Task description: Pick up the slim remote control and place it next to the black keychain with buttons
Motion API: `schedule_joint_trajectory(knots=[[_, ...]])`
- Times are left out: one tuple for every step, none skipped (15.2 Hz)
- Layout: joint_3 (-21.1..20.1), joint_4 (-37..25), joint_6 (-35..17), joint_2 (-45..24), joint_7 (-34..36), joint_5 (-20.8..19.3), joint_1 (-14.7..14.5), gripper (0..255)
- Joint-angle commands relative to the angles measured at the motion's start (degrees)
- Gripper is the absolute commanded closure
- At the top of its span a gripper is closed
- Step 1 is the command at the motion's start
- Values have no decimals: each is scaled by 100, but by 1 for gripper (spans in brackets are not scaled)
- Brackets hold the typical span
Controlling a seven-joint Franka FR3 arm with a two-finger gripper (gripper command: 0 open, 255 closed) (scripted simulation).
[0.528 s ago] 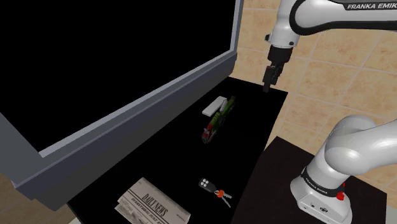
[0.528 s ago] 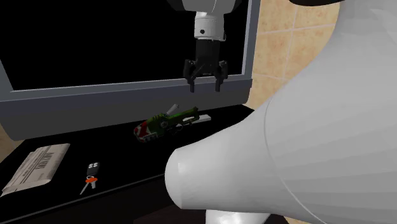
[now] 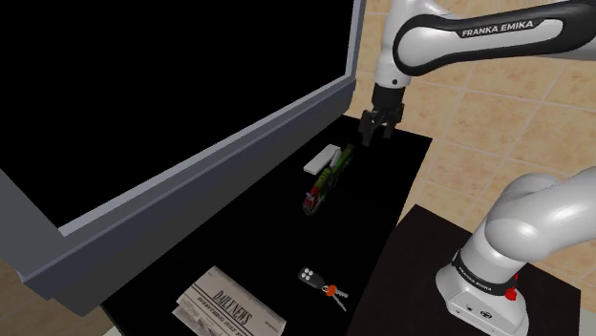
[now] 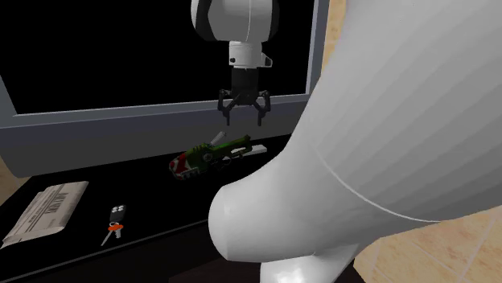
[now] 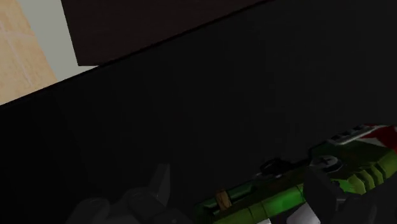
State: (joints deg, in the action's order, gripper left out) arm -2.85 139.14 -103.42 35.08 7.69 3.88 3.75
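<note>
The slim remote control (image 3: 323, 157) is a plain white, narrow bar; it lies flat on the black tabletop (image 3: 382, 196), toward its far end and closer to the long edge on the shoulder view's left; its length runs roughly along the tabletop. The black keychain (image 3: 308, 277) (image 4: 118, 213) is a small dark fob with pale buttons, an orange-red tag and a key attached; it lies flat toward the near end, nearer the right-hand long edge, well apart from the remote.
</note>
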Motion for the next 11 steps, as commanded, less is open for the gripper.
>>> schedule_joint_trajectory(knots=[[-186,-135,-343,-452,603,64,118,0],[-278,-203,-495,-665,893,82,174,0],[-364,-280,-642,-881,1182,91,232,0],[-445,-367,-782,-1102,1472,91,291,0],[-517,-461,-916,-1325,1763,79,346,0],[-583,-564,-1042,-1550,2054,59,402,0],[-642,-674,-1161,-1777,2346,29,456,0],[-695,-791,-1272,-2004,2636,-8,511,0],[-740,-914,-1375,-2232,2926,-53,562,0],[-776,-1043,-1470,-2459,3216,-105,610,0],[-805,-1178,-1557,-2685,3504,-162,656,0]])
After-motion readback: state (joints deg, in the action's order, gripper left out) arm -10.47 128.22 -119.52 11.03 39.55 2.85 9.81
